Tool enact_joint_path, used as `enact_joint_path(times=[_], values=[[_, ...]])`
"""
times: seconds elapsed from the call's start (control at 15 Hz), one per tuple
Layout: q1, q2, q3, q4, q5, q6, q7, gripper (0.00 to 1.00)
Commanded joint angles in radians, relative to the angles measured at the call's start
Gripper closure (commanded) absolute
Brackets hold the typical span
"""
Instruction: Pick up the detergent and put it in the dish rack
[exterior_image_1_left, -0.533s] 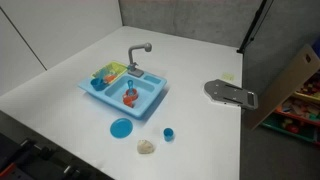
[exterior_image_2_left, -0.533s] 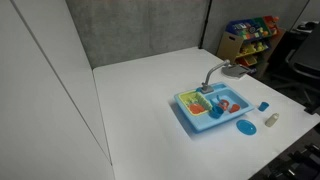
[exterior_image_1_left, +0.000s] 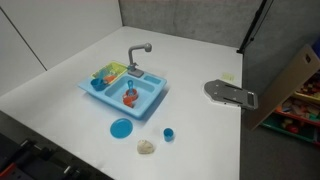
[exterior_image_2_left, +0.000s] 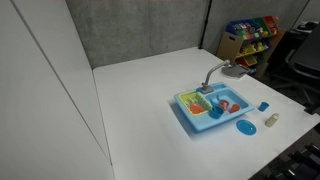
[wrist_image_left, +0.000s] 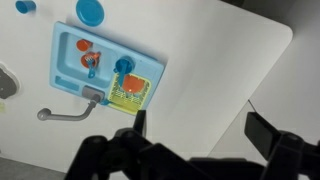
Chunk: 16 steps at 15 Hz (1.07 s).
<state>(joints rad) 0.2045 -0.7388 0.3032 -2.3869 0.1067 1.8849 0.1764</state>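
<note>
The detergent (exterior_image_1_left: 147, 147), a small lumpy cream bottle, lies on the white table in front of the light-blue toy sink (exterior_image_1_left: 148, 105). It also shows in an exterior view (exterior_image_2_left: 272, 119). The yellow-green dish rack (exterior_image_1_left: 108, 73) forms one end of the sink and shows in an exterior view (exterior_image_2_left: 197, 103) and in the wrist view (wrist_image_left: 130, 92). My gripper (wrist_image_left: 200, 128) is open and empty, high above the table and well away from the sink. It does not show in either exterior view. The detergent is out of the wrist view.
A small blue cup (exterior_image_1_left: 169, 133) and a flat blue plate (exterior_image_1_left: 121, 128) lie near the detergent. A red-orange item (exterior_image_1_left: 131, 95) sits in the basin. A grey faucet (exterior_image_1_left: 140, 52) rises behind the sink. A grey flat plate (exterior_image_1_left: 230, 93) lies near the table edge.
</note>
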Motion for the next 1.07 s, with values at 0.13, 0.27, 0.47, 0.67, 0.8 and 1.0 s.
enact_joint_path(times=[0.13,0.27,0.47,0.67,0.8,1.0], values=[[-0.04,0.036,-0.027,0.01,-0.045,-0.002,0.007,0.0],[-0.065,0.053,-0.041,0.009,-0.068,0.005,0.011,0.0],[-0.102,0.087,-0.052,-0.001,-0.101,0.031,0.031,0.0],[-0.136,0.117,-0.076,-0.029,-0.109,0.074,0.052,0.0],[-0.157,0.13,-0.101,-0.06,-0.109,0.118,0.065,0.0],[-0.192,0.149,-0.156,-0.112,-0.096,0.199,0.065,0.0]])
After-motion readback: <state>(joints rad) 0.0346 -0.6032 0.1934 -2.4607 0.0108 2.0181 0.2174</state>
